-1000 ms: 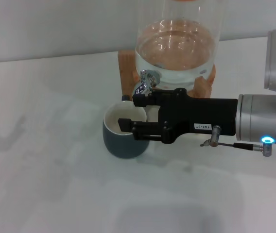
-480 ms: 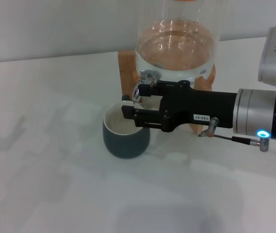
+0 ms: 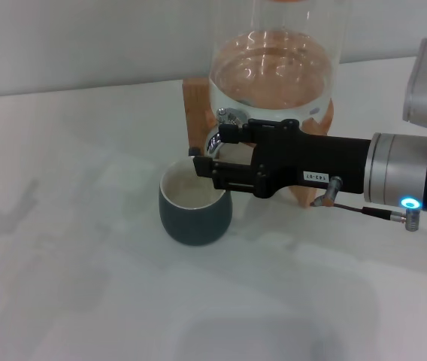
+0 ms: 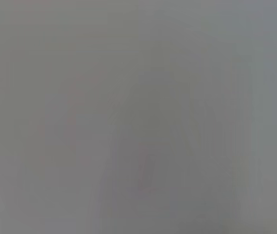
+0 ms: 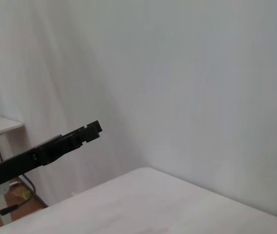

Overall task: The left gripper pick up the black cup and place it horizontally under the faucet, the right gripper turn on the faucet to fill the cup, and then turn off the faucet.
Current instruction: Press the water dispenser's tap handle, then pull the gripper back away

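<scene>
- Head view: the right gripper [image 3: 215, 156] reaches from the right, jaws apart around the faucet [image 3: 223, 128] — directly above the black cup [image 3: 194, 207], upright on the table [image 3: 63, 248].
- Left wrist view: blank grey.
- Right wrist view: a black gripper [image 5: 55, 147] far off, by a wall [image 5: 187, 83] — jaws unreadable.

My right gripper [image 3: 207, 156] has moved sideways from over the black cup [image 3: 195, 205] and now sits against the faucet [image 3: 225, 128].
</scene>
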You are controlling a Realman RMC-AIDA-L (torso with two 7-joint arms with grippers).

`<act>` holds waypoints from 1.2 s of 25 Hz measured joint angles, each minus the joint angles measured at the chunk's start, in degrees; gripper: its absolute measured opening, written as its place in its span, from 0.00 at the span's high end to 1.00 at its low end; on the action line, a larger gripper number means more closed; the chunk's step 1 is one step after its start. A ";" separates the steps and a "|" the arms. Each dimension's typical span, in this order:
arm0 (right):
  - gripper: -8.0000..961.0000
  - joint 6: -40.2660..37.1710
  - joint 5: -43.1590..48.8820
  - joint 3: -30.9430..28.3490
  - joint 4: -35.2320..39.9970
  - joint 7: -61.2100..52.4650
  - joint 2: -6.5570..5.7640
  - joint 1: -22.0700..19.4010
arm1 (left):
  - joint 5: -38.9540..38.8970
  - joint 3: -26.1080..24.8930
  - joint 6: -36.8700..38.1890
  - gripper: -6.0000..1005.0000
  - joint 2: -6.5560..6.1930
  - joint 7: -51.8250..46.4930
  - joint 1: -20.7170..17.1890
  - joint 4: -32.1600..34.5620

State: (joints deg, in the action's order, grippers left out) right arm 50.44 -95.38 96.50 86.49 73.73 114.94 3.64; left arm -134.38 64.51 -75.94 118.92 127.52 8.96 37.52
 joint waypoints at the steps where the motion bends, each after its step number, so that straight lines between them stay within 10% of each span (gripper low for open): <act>1: 0.28 0.01 0.00 -0.19 0.00 0.00 -0.02 -0.15 | 0.00 0.00 0.00 0.13 0.00 0.00 0.00 0.02; 30: 0.28 5.87 -1.13 -5.12 0.38 0.02 -0.05 -2.62 | 0.44 0.00 -0.61 0.13 0.00 -0.64 0.00 0.10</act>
State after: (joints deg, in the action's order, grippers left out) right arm 56.32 -96.51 91.38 86.86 73.75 114.89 1.02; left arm -133.94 64.51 -76.55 118.92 126.88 8.97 37.62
